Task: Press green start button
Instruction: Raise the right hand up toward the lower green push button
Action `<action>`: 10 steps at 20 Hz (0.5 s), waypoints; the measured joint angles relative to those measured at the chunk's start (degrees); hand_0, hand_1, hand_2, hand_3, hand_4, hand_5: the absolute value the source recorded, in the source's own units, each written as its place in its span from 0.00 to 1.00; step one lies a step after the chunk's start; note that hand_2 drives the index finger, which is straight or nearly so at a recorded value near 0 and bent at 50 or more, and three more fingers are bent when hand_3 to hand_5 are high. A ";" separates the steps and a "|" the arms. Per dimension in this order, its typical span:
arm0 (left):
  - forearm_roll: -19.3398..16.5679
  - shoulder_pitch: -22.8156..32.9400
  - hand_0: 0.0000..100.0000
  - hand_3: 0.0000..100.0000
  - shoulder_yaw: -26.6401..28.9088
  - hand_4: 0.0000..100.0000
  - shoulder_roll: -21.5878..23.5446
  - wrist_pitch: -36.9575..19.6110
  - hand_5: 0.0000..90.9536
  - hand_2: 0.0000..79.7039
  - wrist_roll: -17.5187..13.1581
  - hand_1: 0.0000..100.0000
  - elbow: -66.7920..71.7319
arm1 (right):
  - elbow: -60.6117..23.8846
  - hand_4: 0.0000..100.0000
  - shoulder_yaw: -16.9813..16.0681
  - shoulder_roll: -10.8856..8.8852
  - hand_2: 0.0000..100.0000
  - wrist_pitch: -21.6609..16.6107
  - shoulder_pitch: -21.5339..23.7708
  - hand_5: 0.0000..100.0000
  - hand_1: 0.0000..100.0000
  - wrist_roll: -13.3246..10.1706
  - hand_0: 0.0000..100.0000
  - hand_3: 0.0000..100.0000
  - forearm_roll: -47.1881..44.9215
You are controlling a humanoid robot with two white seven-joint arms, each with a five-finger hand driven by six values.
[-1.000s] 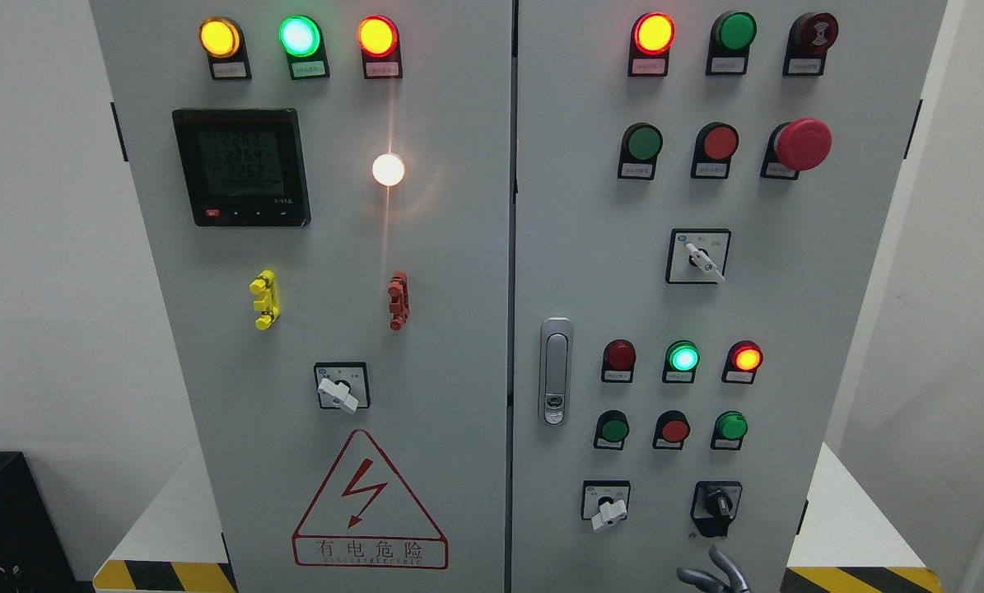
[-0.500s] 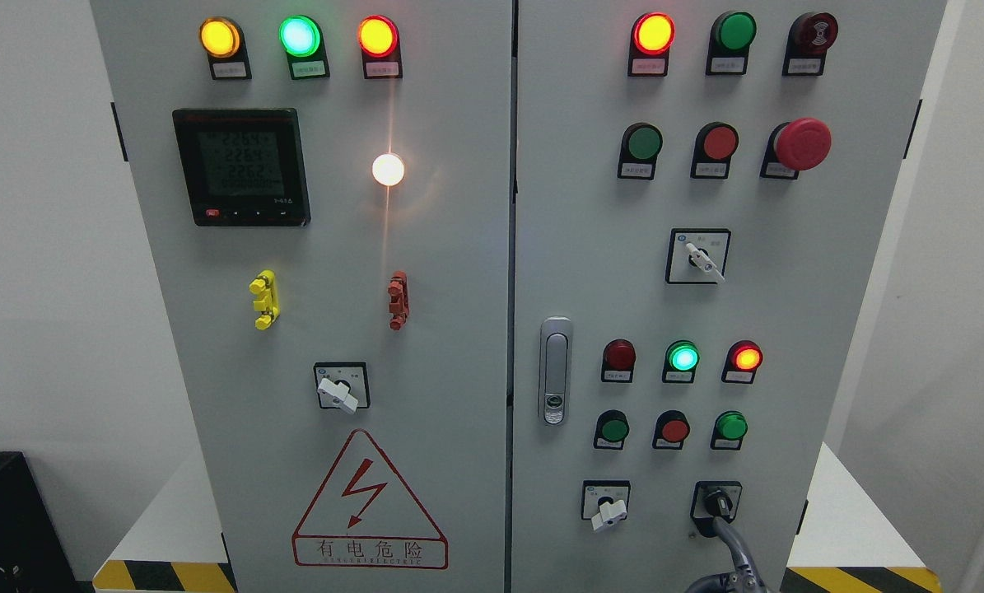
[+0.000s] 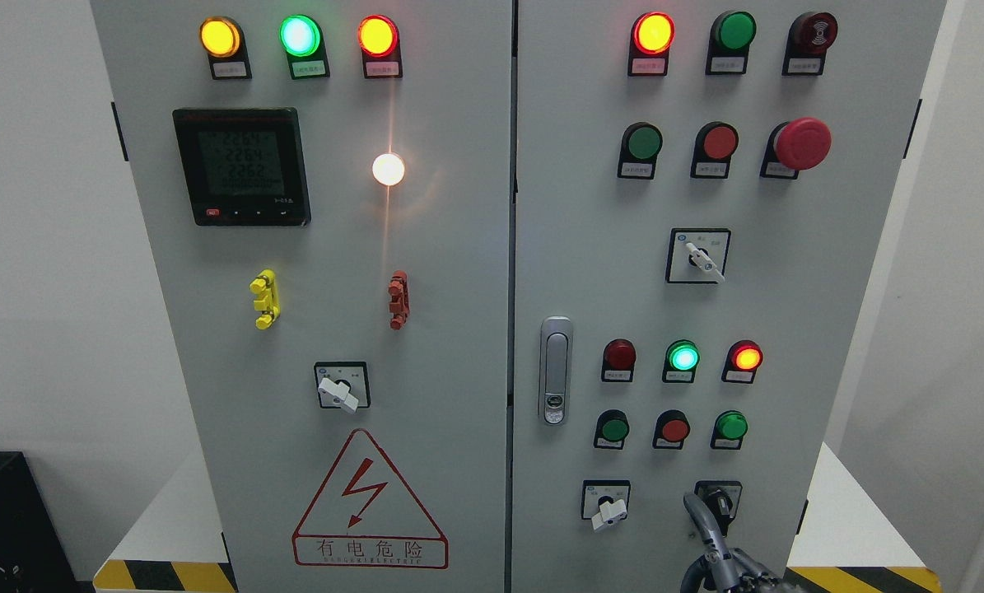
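While the grey metal right hand (image 3: pixel 726 560) is mostly cut off below, grip unclear, one finger (image 3: pixel 700 515) overlaps the black selector switch (image 3: pixel 719 499); three round green buttons (image 3: pixel 614 429) are unlit.

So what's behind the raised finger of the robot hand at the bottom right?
The right robot hand has one finger up in front of the black selector switch. The switch's upper part shows; its lower left is covered.

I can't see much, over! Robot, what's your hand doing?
Right robot hand low, one finger pointing up. Green buttons above, untouched. Black knob beside fingertip. Left hand unseen.
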 measured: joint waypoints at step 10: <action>0.00 0.00 0.12 0.00 0.00 0.00 0.00 0.00 0.00 0.00 0.00 0.56 0.00 | 5.29 0.77 -0.30 0.18 0.00 2.33 -5.11 0.89 0.31 -0.57 0.37 0.77 5.34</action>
